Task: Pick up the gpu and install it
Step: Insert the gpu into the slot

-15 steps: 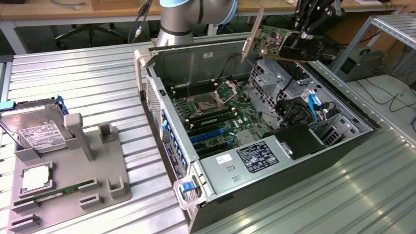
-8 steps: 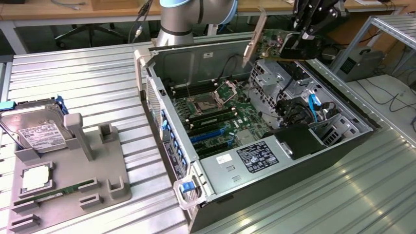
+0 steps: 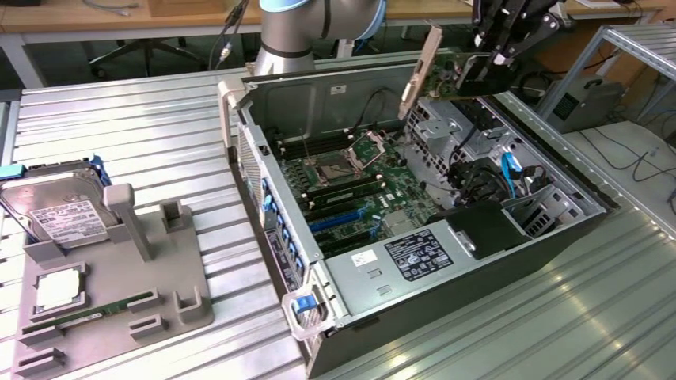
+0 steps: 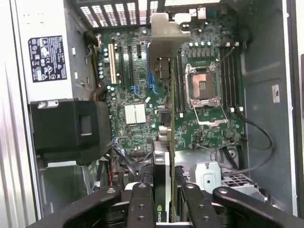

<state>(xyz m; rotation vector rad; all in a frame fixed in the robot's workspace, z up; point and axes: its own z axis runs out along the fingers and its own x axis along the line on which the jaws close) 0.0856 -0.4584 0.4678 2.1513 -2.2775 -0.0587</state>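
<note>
Tool [image 3: 477,73] clenched on the gpu [image 3: 445,77], held high over the open computer case [image 3: 476,317] on the bench [image 3: 138,134]. The wrist view has the card edge-on, lined over the motherboard [image 4: 137,118].

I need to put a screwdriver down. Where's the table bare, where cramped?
Bare: ribbed table between the grey fixture and the computer case, and at the exterior view's lower right. Cramped: inside the case, beneath the tool gripping the gpu.

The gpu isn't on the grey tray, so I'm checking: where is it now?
The gpu is in the exterior view's upper right, held by the gripper above the open computer case.
</note>
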